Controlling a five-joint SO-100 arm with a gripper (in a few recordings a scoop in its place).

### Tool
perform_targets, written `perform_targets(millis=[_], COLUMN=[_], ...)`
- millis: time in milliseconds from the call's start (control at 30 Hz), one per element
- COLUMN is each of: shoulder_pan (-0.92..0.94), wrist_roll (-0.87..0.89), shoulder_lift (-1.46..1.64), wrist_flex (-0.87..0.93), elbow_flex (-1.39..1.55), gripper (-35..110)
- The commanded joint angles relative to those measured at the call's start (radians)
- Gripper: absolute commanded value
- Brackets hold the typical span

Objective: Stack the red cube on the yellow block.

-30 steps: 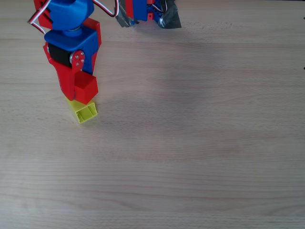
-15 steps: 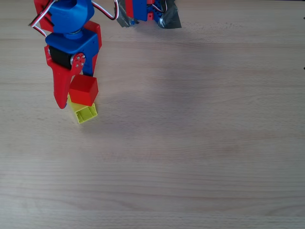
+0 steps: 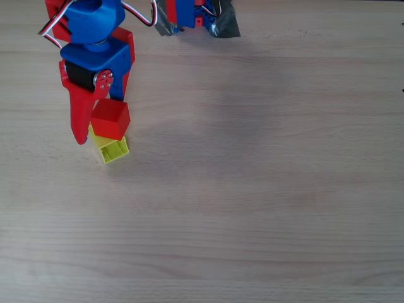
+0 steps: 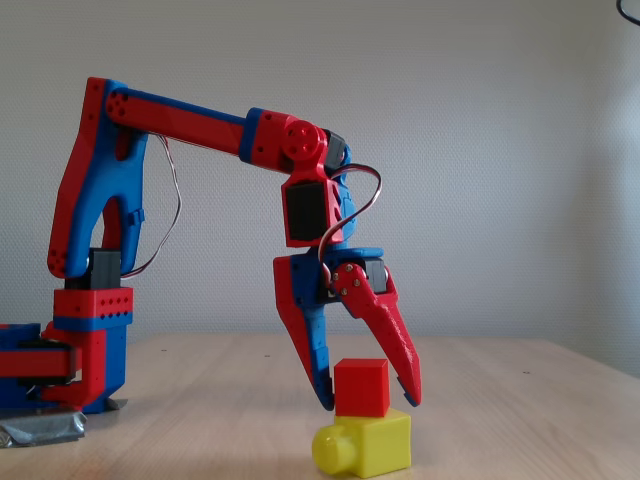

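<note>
Red cube (image 4: 361,387) rests atop yellow block (image 4: 375,445), stud end facing left.

In the overhead view the red cube (image 3: 111,119) covers most of the yellow block (image 3: 114,150), leaving its hollow end and a sliver at the left, and the arm (image 3: 93,38) is cut off by the top edge. In the fixed view the arm's base (image 4: 60,365) runs off the left edge, and the cube sits between the gripper's fingertips.
</note>
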Motion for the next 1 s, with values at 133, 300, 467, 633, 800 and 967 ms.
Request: perform_targets(millis=[133, 300, 467, 633, 800, 967], shoulder_pan=[-0.006, 0.002, 0.011, 0.017, 0.028, 0.034], wrist_roll=[0.011, 0.015, 0.012, 0.017, 0.018, 0.017], shoulder_lift=[0.106, 0.112, 0.117, 0.123, 0.129, 0.141], wrist_flex=[0.023, 0.052, 0.063, 0.075, 0.121, 0.209], elbow_flex=[-0.041, -0.083, -0.114, -0.149, -0.241, -0.376], gripper=[33, 34, 34, 34, 35, 35])
